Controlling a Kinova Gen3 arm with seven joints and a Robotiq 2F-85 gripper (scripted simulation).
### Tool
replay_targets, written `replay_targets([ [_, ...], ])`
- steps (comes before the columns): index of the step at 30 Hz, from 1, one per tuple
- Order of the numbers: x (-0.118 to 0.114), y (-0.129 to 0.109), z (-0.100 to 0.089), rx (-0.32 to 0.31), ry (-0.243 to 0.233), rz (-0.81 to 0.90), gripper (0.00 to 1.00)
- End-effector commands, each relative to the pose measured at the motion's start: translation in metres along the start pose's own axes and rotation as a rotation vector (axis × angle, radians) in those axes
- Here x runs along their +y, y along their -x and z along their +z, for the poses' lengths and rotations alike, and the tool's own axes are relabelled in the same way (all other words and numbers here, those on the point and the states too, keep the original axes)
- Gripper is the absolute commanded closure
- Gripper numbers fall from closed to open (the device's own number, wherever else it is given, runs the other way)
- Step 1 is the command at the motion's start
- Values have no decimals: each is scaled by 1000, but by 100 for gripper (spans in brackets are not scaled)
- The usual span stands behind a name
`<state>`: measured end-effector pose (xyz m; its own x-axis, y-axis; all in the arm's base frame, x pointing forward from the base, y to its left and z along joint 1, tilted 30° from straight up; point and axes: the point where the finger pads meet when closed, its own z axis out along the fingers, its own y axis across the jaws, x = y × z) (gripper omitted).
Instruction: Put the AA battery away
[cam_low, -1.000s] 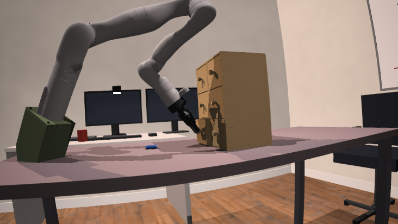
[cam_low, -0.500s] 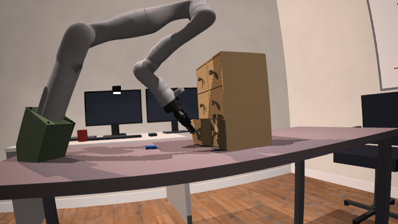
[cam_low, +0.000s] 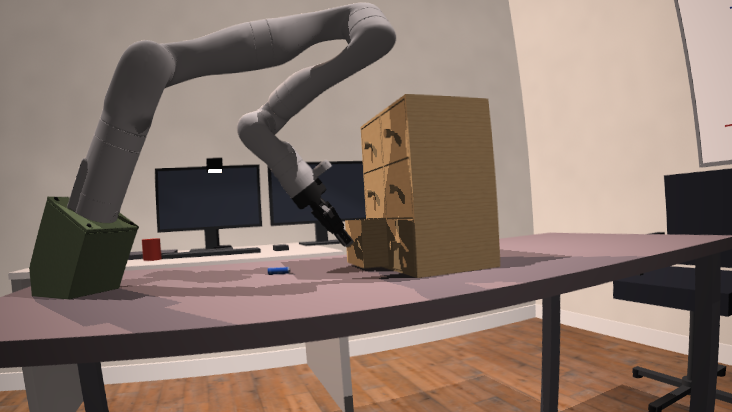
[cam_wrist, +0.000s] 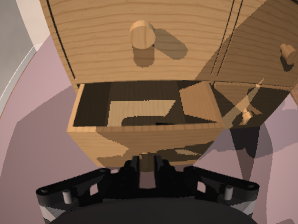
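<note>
The small wooden chest (cam_low: 430,184) stands on the table with two columns of drawers. Its bottom left drawer (cam_low: 369,246) is pulled partly out. My gripper (cam_low: 345,239) is shut on that drawer's knob at the drawer's front. In the wrist view the fingers close on the knob below the open drawer (cam_wrist: 149,119). The part of its inside that I see is partly lit and shows a thin black sliver of something just behind its front. The drawer above it is pushed in, with its round knob (cam_wrist: 141,34) showing. The blue AA battery (cam_low: 278,270) lies on the table left of the chest, apart from my gripper.
The arm's green base (cam_low: 79,250) stands at the table's left. A second desk behind holds two monitors (cam_low: 208,197), a keyboard and a red cup (cam_low: 151,249). A black chair (cam_low: 686,286) stands at the right, past the table's edge.
</note>
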<state>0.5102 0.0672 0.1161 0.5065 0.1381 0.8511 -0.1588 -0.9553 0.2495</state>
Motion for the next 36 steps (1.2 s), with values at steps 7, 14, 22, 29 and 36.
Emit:
replay_targets([
  [7, -2, 7, -4, -5, -5, -6, 87],
  [14, -2, 10, -6, -5, -5, -5, 87],
  [22, -2, 11, -7, -5, -5, -6, 87],
  [29, -2, 12, -7, -5, -5, -6, 87],
  [36, -2, 12, -7, -5, -5, -6, 87],
])
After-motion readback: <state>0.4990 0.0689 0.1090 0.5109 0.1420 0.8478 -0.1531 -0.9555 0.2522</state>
